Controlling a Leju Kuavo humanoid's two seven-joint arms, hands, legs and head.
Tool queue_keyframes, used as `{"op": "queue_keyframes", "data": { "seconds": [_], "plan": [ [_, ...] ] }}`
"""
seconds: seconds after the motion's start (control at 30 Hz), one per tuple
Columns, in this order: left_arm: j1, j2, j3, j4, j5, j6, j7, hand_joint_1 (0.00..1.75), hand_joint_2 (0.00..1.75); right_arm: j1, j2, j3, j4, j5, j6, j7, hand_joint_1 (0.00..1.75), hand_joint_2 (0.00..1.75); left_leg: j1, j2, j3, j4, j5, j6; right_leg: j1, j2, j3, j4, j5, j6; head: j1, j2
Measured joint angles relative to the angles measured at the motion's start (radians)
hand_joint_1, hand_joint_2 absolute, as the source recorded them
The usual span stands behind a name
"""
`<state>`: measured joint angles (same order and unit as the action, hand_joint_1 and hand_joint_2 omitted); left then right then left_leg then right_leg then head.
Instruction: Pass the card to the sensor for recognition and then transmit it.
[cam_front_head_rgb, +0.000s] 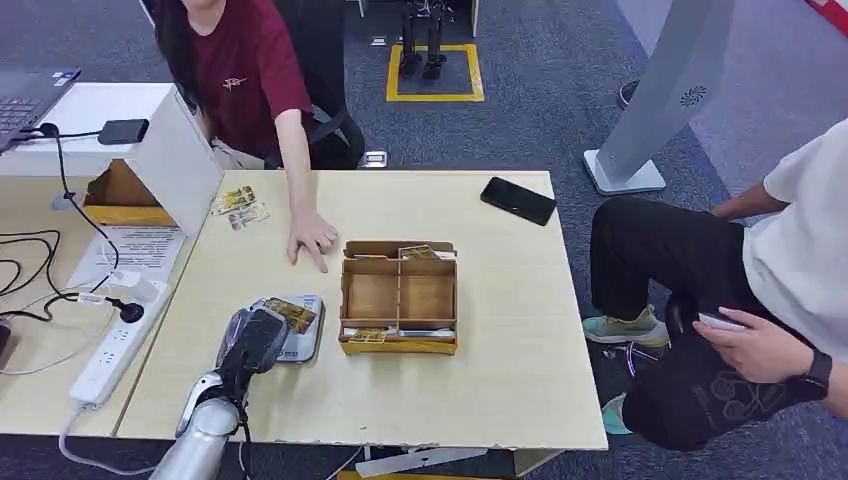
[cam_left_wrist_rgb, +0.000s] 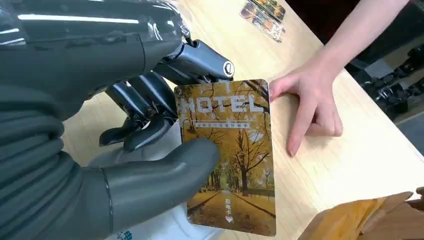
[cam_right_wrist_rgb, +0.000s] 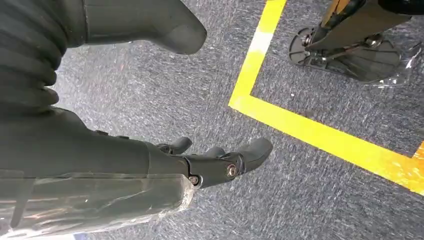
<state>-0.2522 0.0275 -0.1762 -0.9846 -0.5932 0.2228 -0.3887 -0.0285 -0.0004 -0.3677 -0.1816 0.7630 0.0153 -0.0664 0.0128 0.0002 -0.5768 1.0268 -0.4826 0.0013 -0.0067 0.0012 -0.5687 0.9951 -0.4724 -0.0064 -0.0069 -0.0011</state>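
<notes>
Left hand (cam_left_wrist_rgb: 150, 150) pinches the card (cam_left_wrist_rgb: 227, 160) (thumb across its face); right hand (cam_right_wrist_rgb: 200, 160) hangs empty, fingers apart.

head: high, down on table (cam_front_head_rgb: 500, 300) | wrists: close behind hands

Lying underfoot, grey-blue carpet (cam_front_head_rgb: 540, 120) with a yellow taped square (cam_front_head_rgb: 435, 72) at twelve o'clock; standing centre, pale wooden worktop (cam_front_head_rgb: 520, 330); leaning at two o'clock, a grey pillar stand (cam_front_head_rgb: 660, 100).
</notes>
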Motion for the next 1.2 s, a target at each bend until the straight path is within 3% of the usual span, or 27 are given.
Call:
{"op": "queue_keyframes", "data": {
  "seconds": [0.63,1.2],
  "plan": [
    [-0.117,-0.026,-0.016,0.253,-0.135,0.116,0.048,1.75,1.75,-0.007,0.008,-0.007,0.0,0.045,0.003,0.0,0.0,1.75,0.0,-0.002,0.005,0.0,0.0,0.0,0.0,-0.003,0.006,0.0,0.0,0.0,0.0,0.0],
    [-0.154,-0.039,-0.017,0.337,-0.224,0.145,0.1,1.75,1.75,-0.013,0.011,-0.025,-0.001,0.072,0.003,-0.003,0.0,1.75,0.0,-0.006,0.013,-0.001,0.001,0.001,0.0,-0.007,0.017,0.0,-0.001,0.0,0.0,0.0]
  ]
}}
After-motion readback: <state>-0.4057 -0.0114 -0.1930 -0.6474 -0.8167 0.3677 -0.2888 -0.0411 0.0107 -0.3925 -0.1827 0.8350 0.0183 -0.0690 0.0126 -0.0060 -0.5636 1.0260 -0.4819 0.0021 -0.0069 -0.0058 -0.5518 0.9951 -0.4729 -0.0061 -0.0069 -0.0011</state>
